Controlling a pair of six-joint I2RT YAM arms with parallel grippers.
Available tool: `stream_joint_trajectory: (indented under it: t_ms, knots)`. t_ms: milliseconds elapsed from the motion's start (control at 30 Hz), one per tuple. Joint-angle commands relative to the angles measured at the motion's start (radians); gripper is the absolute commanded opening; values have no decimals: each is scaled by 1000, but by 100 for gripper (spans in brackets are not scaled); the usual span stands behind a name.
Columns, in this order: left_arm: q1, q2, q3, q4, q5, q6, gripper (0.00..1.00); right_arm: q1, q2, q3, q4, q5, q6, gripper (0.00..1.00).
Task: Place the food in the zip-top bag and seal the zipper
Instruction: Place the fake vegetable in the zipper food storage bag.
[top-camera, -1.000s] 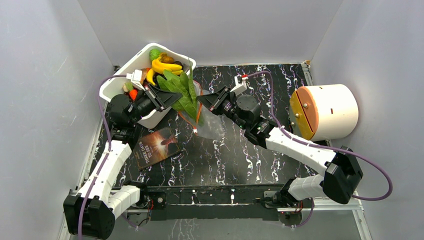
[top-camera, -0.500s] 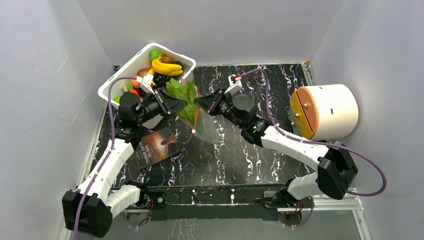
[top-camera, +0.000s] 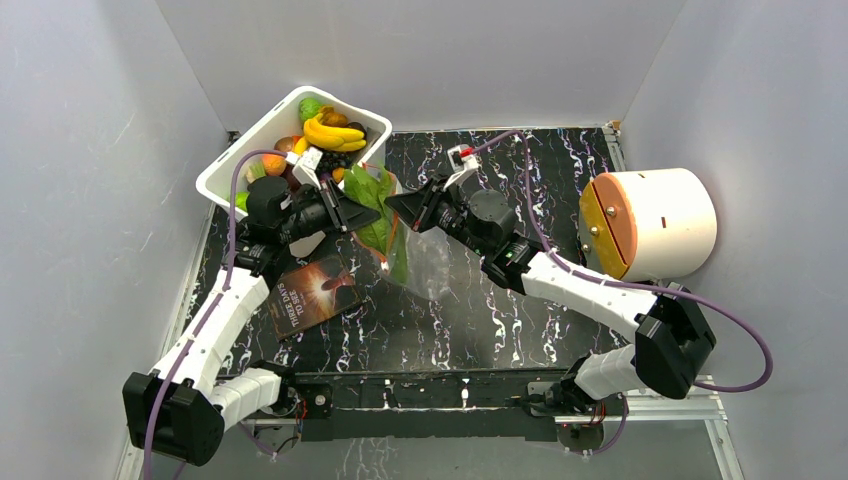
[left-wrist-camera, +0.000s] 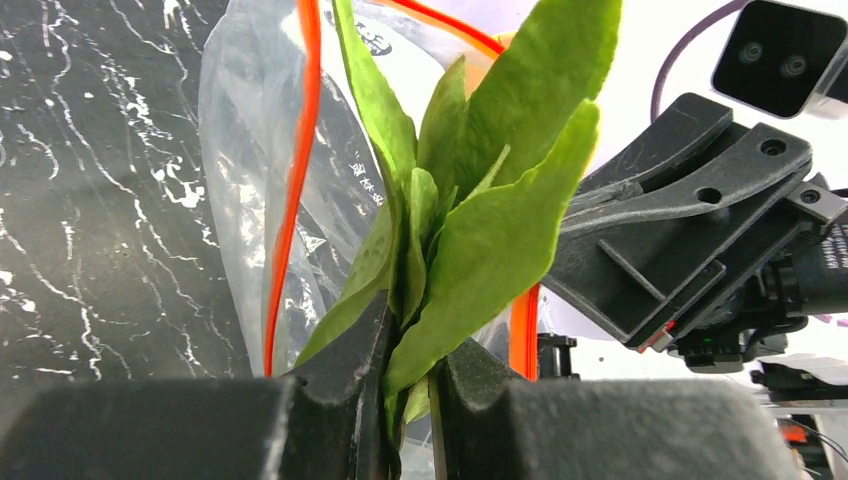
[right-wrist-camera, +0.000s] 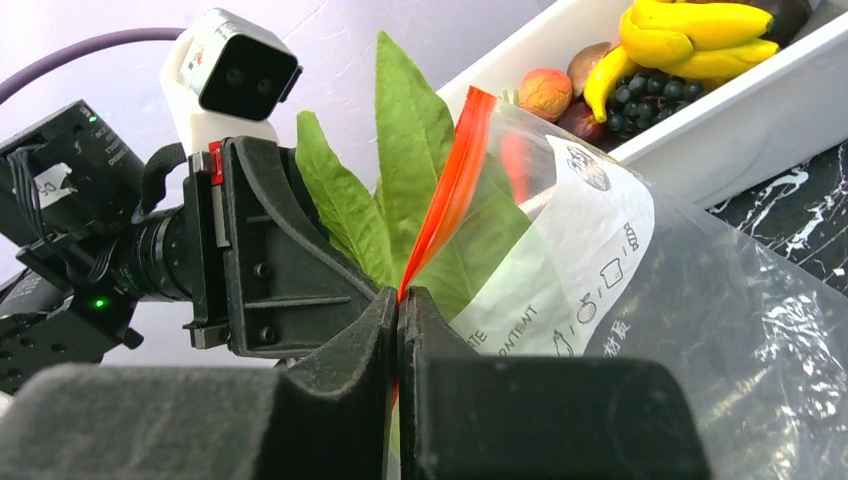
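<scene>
Pinching leafy vegetable (left-wrist-camera: 480, 230), left jaws; right jaws pinch zipper (right-wrist-camera: 445, 200); marbled table (top-camera: 500, 310), grey walls (top-camera: 90, 150)

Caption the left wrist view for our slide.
Left jaws clamp the leafy vegetable, leaves at the open zip-top bag.

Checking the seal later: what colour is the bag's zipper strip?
Red-orange zipper strip, clearest in left wrist view.

The left arm (top-camera: 215, 325) and right arm (top-camera: 590, 285) both stretch forward and bend inward, so their wrists face each other tip to tip. The left pincer (left-wrist-camera: 410, 375) is clamped on the stalk of the green leafy vegetable (left-wrist-camera: 480, 230). The right pincer (right-wrist-camera: 398, 310) has its fingers pressed together, seemingly nipping the zipper (right-wrist-camera: 452, 185).
</scene>
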Motion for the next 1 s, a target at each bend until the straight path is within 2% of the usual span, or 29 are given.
stream_joint_trajectory:
  t_ms: [0,400,567,633,667,733,767,867,967]
  knots:
    - [-16,-8,9,61,73,-60,11,8,-13,0,127,-54,-66,0]
    - [-45,91,82,-171,-22,133,11,40,10,26,193,-207,-125,0]
    - [-59,106,104,-191,-25,143,12,52,23,21,193,-233,-127,0]
    - [-61,66,78,-132,-5,107,47,53,4,-18,194,-169,-108,0]
    - [-61,46,84,-160,-36,96,57,53,-14,-36,190,-126,-92,0]
    - [-62,26,108,-222,-46,98,63,53,-48,-44,156,-72,-74,0]
    - [-60,13,116,-241,-59,96,63,53,-59,-52,151,-57,-66,0]
    - [-60,-41,121,-235,-96,88,51,53,-91,-66,147,-26,-43,0]
    - [-61,-53,120,-212,-103,89,29,53,-98,-59,144,-33,-37,0]
